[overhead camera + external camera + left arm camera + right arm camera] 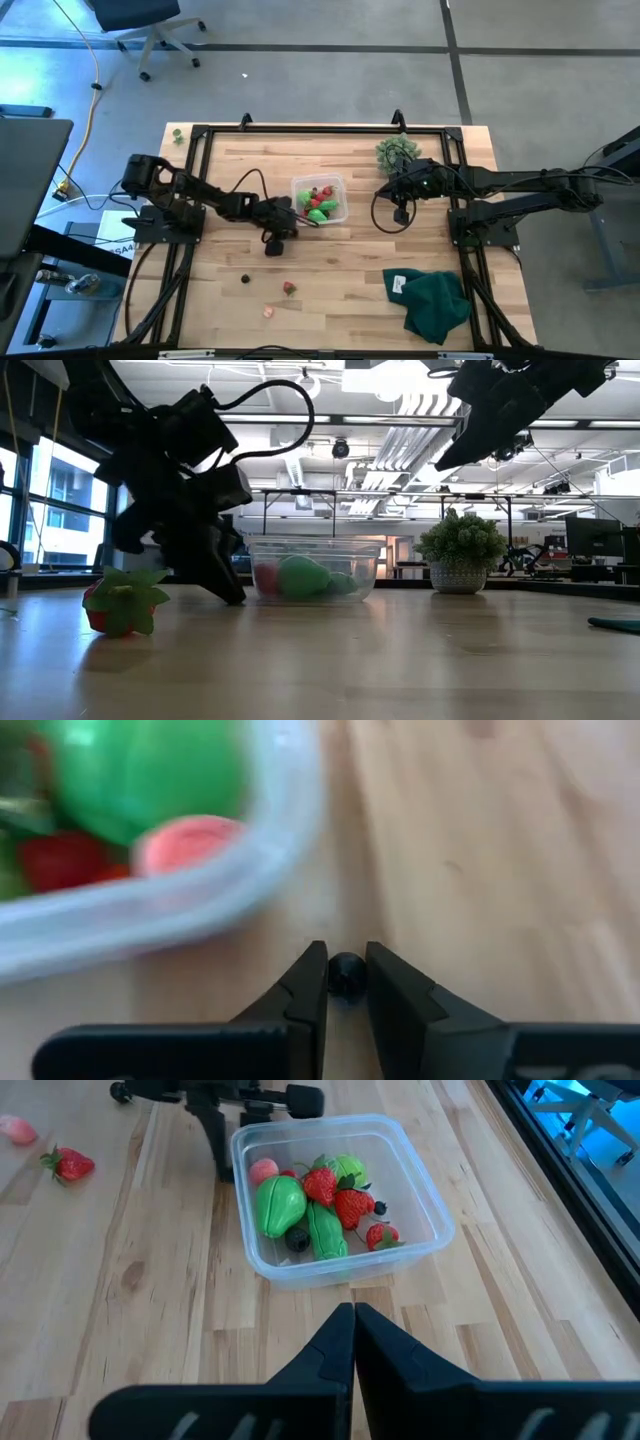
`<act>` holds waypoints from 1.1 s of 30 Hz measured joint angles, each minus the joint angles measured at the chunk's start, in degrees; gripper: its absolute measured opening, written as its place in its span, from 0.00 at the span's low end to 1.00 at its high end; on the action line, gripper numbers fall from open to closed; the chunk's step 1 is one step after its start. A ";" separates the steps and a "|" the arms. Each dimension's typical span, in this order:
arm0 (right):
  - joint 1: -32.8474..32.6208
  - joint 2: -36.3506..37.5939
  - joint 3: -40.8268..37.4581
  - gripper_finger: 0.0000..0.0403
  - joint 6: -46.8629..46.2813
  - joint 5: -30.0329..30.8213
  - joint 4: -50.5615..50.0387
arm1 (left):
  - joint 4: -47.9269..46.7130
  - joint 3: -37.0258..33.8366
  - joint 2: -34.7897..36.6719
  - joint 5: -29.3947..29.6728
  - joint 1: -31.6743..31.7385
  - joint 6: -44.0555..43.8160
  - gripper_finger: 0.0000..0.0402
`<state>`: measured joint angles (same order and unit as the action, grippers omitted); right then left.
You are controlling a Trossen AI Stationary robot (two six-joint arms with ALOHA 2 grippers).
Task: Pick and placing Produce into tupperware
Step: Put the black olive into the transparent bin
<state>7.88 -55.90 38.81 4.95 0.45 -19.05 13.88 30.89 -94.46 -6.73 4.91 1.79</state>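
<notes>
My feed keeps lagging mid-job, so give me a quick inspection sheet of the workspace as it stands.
Surface: pale wooden table, black frame round it.
Job's things: clear square plastic tub holding red and green toy produce; loose strawberry, pink piece and dark berry on the wood.
Clutter: spiky grey-green bush; dark green cloth.
Grippers: left gripper beside the tub, closed on a tiny dark ball; right gripper shut, empty, raised.
Cables: yellow cord on floor.
Surroundings: office chair.
</notes>
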 joint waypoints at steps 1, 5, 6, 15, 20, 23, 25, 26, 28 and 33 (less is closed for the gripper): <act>0.00 0.00 0.00 0.00 0.02 -0.02 0.00 | -0.10 -0.03 0.30 -1.26 -0.13 0.18 0.11; -0.01 0.00 0.00 0.00 0.00 -0.01 0.00 | -0.22 -0.20 2.52 -5.22 -1.92 0.17 0.10; 0.00 0.00 0.00 0.00 0.00 -0.01 0.00 | 0.12 -0.13 3.14 -5.60 -2.54 0.17 0.11; -0.01 0.00 0.00 0.00 0.00 0.00 0.00 | 6.73 -0.06 8.56 -4.67 -7.03 2.16 0.15; 0.00 0.00 0.00 0.00 0.00 -0.02 0.00 | 8.34 1.82 11.74 -0.25 -4.66 6.78 0.11; 0.00 0.00 0.00 0.00 0.00 -0.01 0.00 | 8.18 4.75 11.90 0.04 -1.62 9.06 0.12; 0.00 0.00 0.00 0.00 0.00 -0.02 0.00 | 4.99 7.82 11.82 -0.05 0.75 10.52 0.13; 0.00 0.00 0.00 0.00 0.00 -0.02 0.02 | 2.28 9.63 11.55 0.21 2.02 11.48 0.14; -0.02 0.00 0.00 0.00 0.01 -0.01 0.00 | -5.79 13.43 10.86 1.54 4.40 13.89 0.15; -0.01 0.00 0.00 0.00 0.00 -0.02 0.02 | -19.26 19.74 9.09 4.63 9.39 17.92 0.16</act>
<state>7.87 -55.90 38.81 4.95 0.43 -19.03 -5.38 50.62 -85.38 -2.10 14.30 19.71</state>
